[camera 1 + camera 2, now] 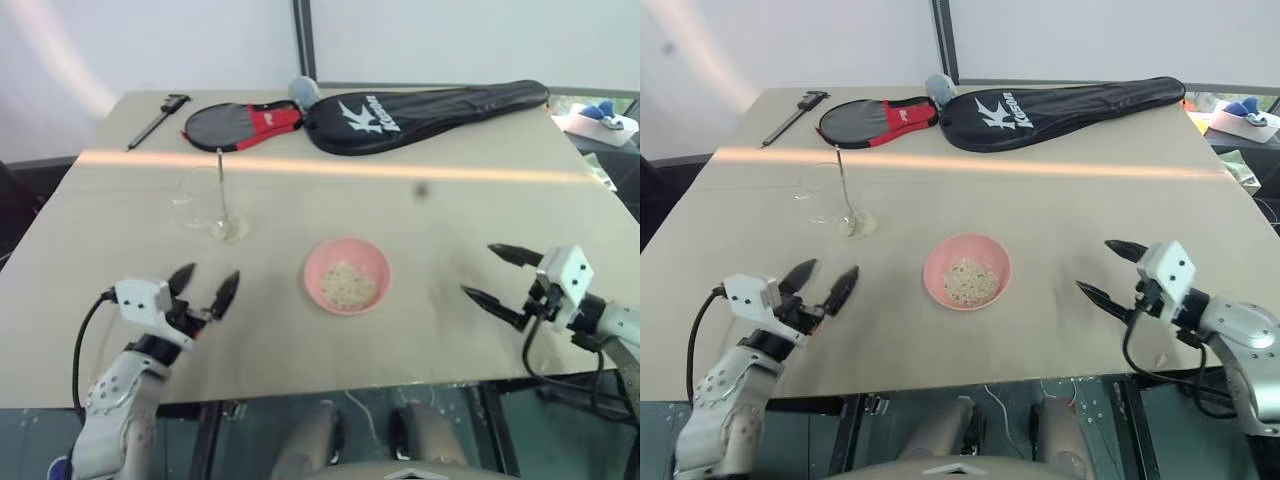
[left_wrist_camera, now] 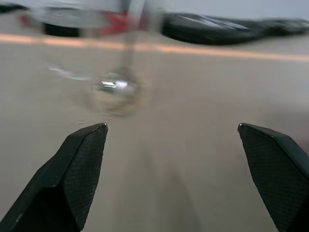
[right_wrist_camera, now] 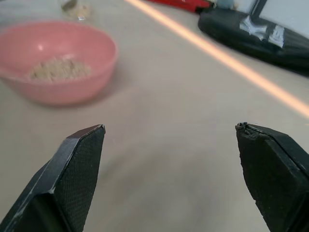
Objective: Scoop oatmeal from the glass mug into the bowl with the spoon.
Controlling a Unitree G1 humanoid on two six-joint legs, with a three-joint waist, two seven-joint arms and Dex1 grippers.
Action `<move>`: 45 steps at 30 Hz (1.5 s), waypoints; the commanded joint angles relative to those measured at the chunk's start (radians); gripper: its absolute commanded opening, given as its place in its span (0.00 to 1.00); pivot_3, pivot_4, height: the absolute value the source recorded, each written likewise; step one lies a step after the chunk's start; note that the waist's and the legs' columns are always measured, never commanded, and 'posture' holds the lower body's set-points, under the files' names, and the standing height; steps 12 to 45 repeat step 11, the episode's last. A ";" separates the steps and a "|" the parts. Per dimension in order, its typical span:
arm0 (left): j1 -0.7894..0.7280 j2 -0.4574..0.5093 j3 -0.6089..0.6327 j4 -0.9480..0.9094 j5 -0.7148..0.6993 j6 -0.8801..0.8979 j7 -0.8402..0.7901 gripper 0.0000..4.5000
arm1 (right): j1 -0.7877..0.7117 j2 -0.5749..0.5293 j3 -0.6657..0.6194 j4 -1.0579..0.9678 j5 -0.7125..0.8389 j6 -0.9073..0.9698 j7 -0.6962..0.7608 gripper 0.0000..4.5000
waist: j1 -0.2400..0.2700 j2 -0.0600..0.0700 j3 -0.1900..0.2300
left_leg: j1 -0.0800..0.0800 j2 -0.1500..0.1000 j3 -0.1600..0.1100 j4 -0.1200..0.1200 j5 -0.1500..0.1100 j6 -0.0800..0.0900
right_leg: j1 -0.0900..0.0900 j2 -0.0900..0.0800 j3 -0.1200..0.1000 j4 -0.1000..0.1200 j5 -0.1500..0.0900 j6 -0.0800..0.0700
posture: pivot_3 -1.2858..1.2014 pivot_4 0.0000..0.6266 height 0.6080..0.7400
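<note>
- On the bench, oatmeal (image 1: 347, 285) sits in the bowl (image 1: 318, 262); scooping looks done.
- At ten o'clock, spoon (image 1: 221, 187) stands in glass mug (image 1: 192, 203).
- Left gripper (image 1: 205, 284) and right gripper (image 1: 492, 273): fingers spread wide, empty.

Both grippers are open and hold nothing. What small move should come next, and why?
Probably none, or only pulling the arms back. The oatmeal already lies in the bowl, the spoon stands in the glass mug, and the left gripper and right gripper are clear of them.
</note>
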 commanded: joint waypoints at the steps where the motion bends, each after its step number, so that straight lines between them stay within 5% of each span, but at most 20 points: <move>1: 0.046 0.049 0.041 -0.070 -0.052 0.035 -0.075 1.00 | 0.003 -0.040 -0.064 0.039 0.033 -0.076 0.107 0.97 | 0.000 0.001 0.000 | 0.000 0.000 0.000 0.000 0.000 0.000 | 0.000 0.000 0.000 0.000 0.000 0.000 | 0.52 0.24 1.00; 11: 0.072 0.092 0.170 -0.038 -0.108 0.083 -0.121 1.00 | 0.040 -0.061 -0.146 0.014 0.077 -0.058 0.150 0.97 | 0.007 0.003 0.001 | -0.001 0.002 0.001 -0.001 -0.001 0.001 | 0.001 0.001 0.000 -0.003 0.000 0.000 | 0.52 0.24 1.00; 45: 0.072 0.092 0.170 -0.038 -0.108 0.083 -0.121 1.00 | 0.040 -0.061 -0.146 0.014 0.077 -0.058 0.150 0.97 | 0.007 0.003 0.001 | -0.001 0.002 0.001 -0.001 -0.001 0.001 | 0.001 0.001 0.000 -0.003 0.000 0.000 | 0.52 0.24 1.00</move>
